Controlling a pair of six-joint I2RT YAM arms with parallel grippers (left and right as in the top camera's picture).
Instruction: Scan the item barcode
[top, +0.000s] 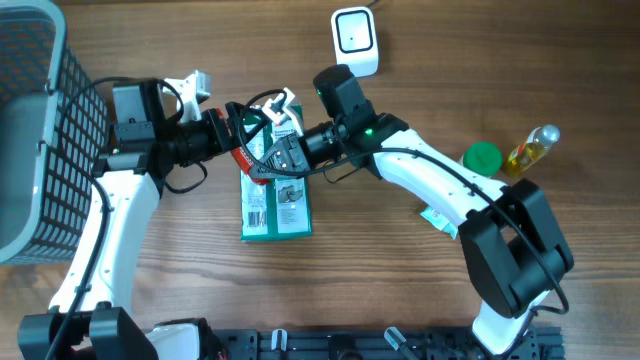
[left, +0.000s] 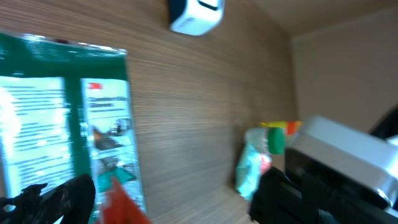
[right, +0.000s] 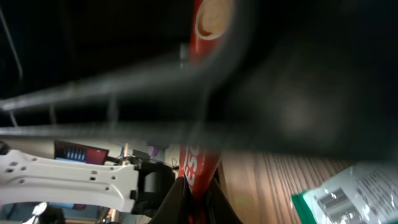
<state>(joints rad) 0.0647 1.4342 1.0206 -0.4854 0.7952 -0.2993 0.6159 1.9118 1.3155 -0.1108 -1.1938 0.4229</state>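
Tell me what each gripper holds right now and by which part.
The right gripper is shut on the slim red item, pinching one end of it between its fingers. The left gripper stands open and grips nothing.

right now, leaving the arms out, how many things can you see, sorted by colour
green: 2, flat box and round cap
yellow: 1, bottle
white: 1, scanner
red: 1, slim pack
grey: 1, basket
total: 6
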